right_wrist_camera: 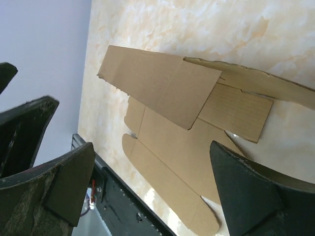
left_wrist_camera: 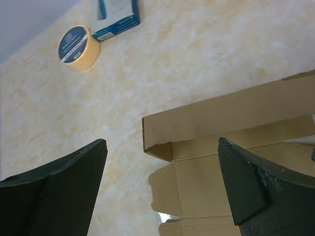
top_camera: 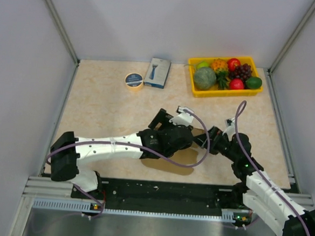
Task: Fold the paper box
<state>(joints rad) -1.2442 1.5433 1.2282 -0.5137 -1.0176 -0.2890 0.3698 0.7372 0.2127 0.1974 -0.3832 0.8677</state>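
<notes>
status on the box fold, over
Left gripper, right gripper open, holding nothing. Paper box partly folded, one panel raised. Tape roll and blue box well clear.

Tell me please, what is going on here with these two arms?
Two robot arms are folding the paper box, a brown cardboard blank, on the table. One long panel is raised; most of the rest lies flat. The left gripper and the right gripper are both open above it, gripping nothing.

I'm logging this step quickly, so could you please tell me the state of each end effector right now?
Left end effector: open, holding nothing.
Right end effector: open, holding nothing.
</notes>
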